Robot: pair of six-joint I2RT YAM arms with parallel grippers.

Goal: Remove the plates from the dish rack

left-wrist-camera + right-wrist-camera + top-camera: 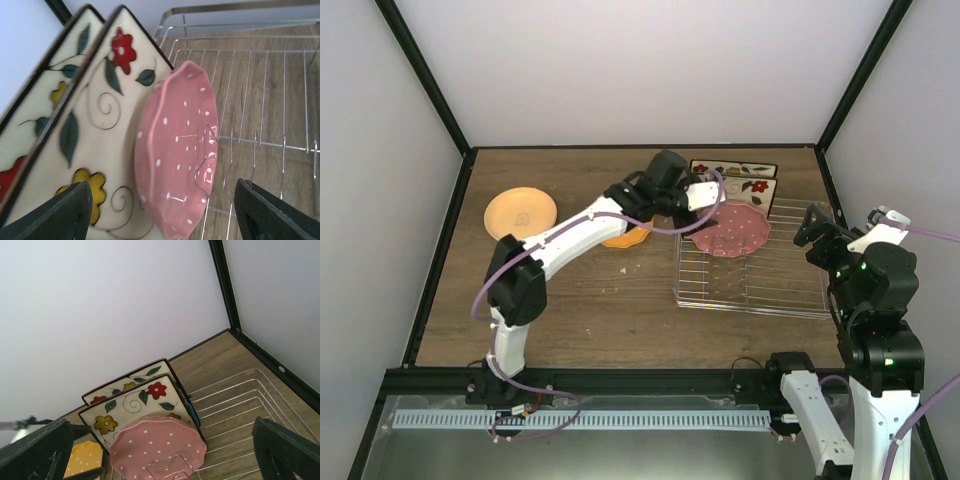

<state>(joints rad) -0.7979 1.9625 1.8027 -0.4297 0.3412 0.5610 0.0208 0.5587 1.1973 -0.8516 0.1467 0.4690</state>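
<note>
The dotted dark pink plate (732,231) stands upright in the silver wire dish rack (790,290), in front of two square cream flower plates (735,178). My left gripper (710,210) is open at the pink plate's left edge. In the left wrist view the pink plate (177,150) lies just ahead between the spread fingers (60,212), and nothing is gripped. A teal sliver (193,414) shows behind the square plates (135,402). My right gripper (812,226) is open and empty, raised above the rack's right end.
A plain orange plate (520,212) lies on the table at the far left. A yellow-orange dotted plate (625,238) lies partly under my left arm, left of the rack. Black frame posts and white walls close in the back and the sides.
</note>
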